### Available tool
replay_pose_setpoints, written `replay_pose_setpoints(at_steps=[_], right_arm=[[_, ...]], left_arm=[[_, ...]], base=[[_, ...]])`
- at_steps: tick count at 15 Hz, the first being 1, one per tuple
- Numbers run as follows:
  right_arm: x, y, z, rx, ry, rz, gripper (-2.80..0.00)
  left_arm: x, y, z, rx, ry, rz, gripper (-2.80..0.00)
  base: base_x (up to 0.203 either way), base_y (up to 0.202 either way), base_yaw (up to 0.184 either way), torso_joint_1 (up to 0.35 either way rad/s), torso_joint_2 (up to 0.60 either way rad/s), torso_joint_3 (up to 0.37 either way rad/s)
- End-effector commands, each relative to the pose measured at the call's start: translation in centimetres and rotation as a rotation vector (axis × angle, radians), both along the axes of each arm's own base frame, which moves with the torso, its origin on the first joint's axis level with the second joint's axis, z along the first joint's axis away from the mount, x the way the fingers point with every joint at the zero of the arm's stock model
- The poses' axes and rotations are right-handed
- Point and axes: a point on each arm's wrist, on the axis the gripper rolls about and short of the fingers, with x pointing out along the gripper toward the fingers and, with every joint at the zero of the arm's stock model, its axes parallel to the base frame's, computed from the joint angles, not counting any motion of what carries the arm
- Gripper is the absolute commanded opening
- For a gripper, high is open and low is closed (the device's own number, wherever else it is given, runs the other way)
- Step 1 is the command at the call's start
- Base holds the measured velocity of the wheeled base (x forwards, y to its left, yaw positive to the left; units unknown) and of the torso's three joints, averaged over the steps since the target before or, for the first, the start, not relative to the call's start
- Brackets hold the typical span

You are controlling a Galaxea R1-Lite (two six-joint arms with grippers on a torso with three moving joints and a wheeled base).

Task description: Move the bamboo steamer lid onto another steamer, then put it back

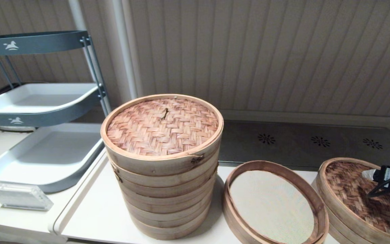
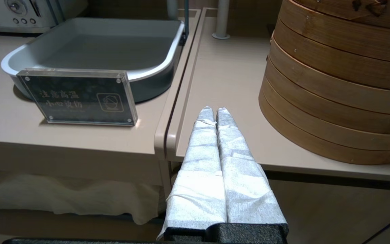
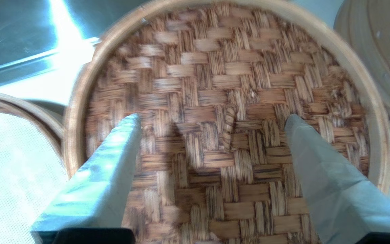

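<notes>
The bamboo steamer lid (image 1: pixel 361 198), dark brown herringbone weave with a pale band rim, sits on a steamer at the table's right end. My right gripper (image 3: pixel 213 117) hangs open just above that lid (image 3: pixel 215 67), its wrapped fingers standing either side of the small centre knot (image 3: pixel 228 126); nothing is between them. In the head view the right gripper (image 1: pixel 372 175) shows over the lid's far part. The other steamer (image 1: pixel 273 203), low with a reddish-brown rim and cream cloth liner, lies uncovered just left of it. My left gripper (image 2: pixel 214 109) is shut and empty, low at the table's front edge.
A tall stack of pale steamer tiers with a reddish-tan woven lid (image 1: pixel 163 127) stands mid-table, left of the low steamer. A grey tiered rack with white trays (image 1: pixel 42 101) and an acrylic sign (image 1: pixel 17 196) occupy the left counter. A dark metal panel (image 1: pixel 310 142) runs behind.
</notes>
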Motion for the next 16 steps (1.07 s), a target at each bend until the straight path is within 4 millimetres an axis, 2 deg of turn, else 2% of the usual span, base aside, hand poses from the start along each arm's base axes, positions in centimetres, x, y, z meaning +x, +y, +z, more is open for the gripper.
replay_pose_setpoints(at_steps=[1,4,7,10,11,14,16], right_arm=[[-1.2,0.5,1.1,-0.02,-0.053,0.004,-2.8],[-4.1,1.9,2.6,-0.041,-0.136,0.033,-2.8],[-6.6,3.1,3.2,-0.012,-0.128,0.088,-2.8],[-12.7,5.6,5.0,0.027,-0.219,0.228,-2.8],[-14.0,6.2,4.8,0.061,-0.216,0.286,-2.8],[-15.7,7.5,2.9,0.27,-0.159,0.566,-2.8],[-17.5,8.3,1.8,0.37,-0.112,0.652,-2.8]], left_arm=[[0.0,0.0,-0.1,-0.001,0.004,0.0,-2.8],[0.0,0.0,-0.1,0.0,0.004,0.0,-2.8],[0.0,0.0,-0.1,0.0,0.003,0.0,-2.8],[0.0,0.0,-0.1,-0.001,0.003,0.0,-2.8],[0.0,0.0,-0.1,-0.001,0.003,0.0,-2.8],[0.0,0.0,-0.1,0.0,0.003,0.0,-2.8],[0.0,0.0,-0.1,0.0,0.003,0.0,-2.8]], base=[[0.0,0.0,0.0,0.0,0.0,0.0],[0.0,0.0,0.0,0.0,0.0,0.0],[0.0,0.0,0.0,0.0,0.0,0.0],[0.0,0.0,0.0,0.0,0.0,0.0],[0.0,0.0,0.0,0.0,0.0,0.0],[0.0,0.0,0.0,0.0,0.0,0.0],[0.0,0.0,0.0,0.0,0.0,0.0]])
